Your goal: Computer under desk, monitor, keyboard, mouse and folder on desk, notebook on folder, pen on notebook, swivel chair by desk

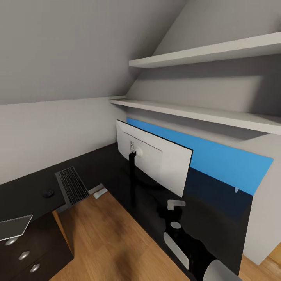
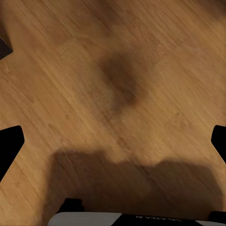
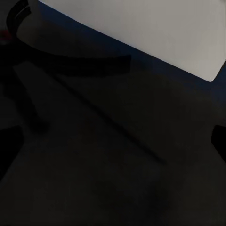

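The monitor point(image 1: 156, 156) stands on the black desk point(image 1: 218, 218) with its white back toward me. Its lower corner point(image 3: 155, 28) and dark curved stand base point(image 3: 70, 61) appear in the right wrist view. The dark keyboard point(image 1: 72, 185) lies on the desk's left wing, overhanging the edge, with the small black mouse point(image 1: 48, 193) just to its left. A flat grey item point(image 1: 13, 226), notebook or folder, rests above the drawers. My right arm point(image 1: 177, 246) reaches over the desk behind the monitor. The right gripper point(image 3: 113, 146) is open above bare desk. My left gripper point(image 2: 113, 146) is open over the wooden floor.
Two white shelves point(image 1: 203, 113) run above the desk, under a sloped ceiling. A blue panel point(image 1: 218, 156) backs the desk. Drawers with round knobs point(image 1: 23, 255) sit under the left wing. A small white object point(image 1: 100, 192) lies on the wooden floor point(image 1: 109, 242) in the corner.
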